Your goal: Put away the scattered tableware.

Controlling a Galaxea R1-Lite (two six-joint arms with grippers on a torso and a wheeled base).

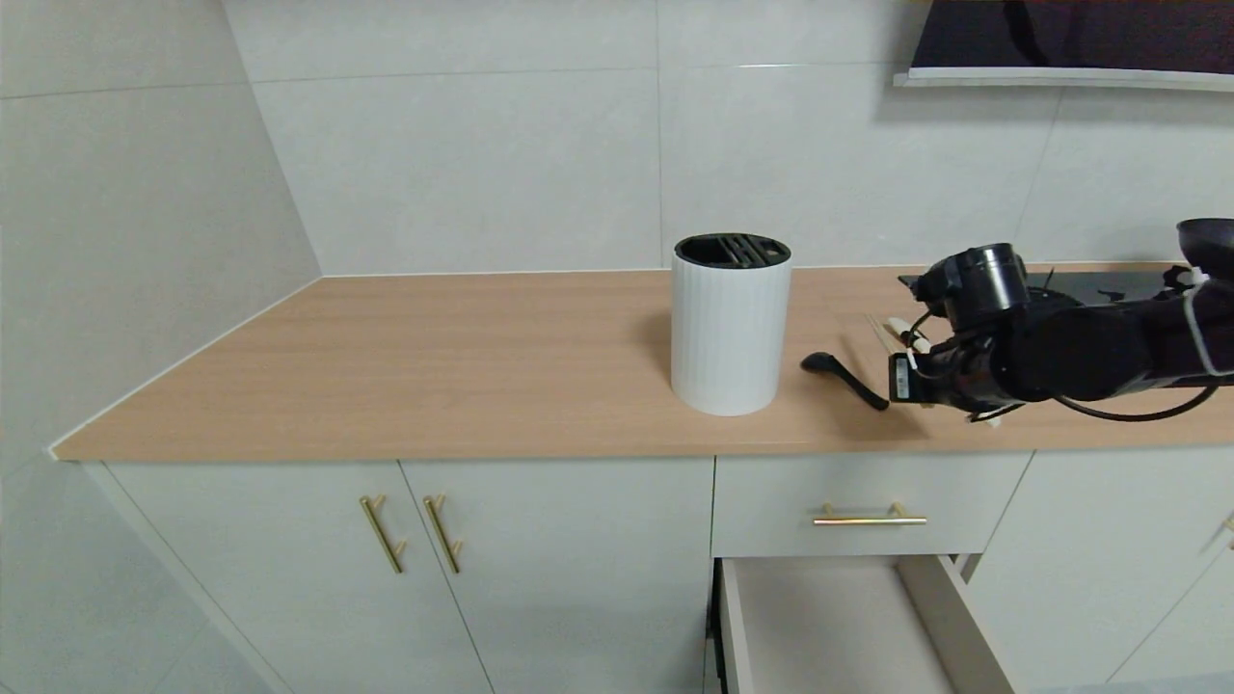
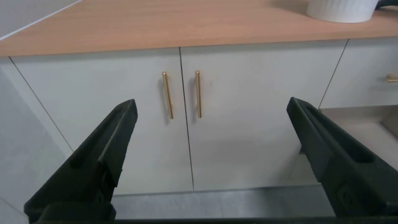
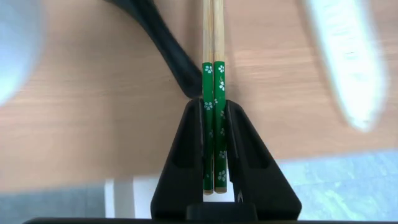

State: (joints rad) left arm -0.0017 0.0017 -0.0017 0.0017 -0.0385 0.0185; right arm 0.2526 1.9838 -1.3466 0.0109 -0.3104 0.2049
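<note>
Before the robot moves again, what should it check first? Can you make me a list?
1. The right claw is pinching the pair of wooden chopsticks with green flowered ends: ok.
2. The two sticks lie side by side with their ends level: ok.
3. The white ribbed round holder with a black slotted top stands upright on the wooden counter: ok.
4. Nothing sticks out of the holder's top: ok.
5. The way to the holder is free: maybe not ok, because the black plastic spoon lies on the counter between them.
6. The left claw is open, down by the cupboard doors: ok.
</note>
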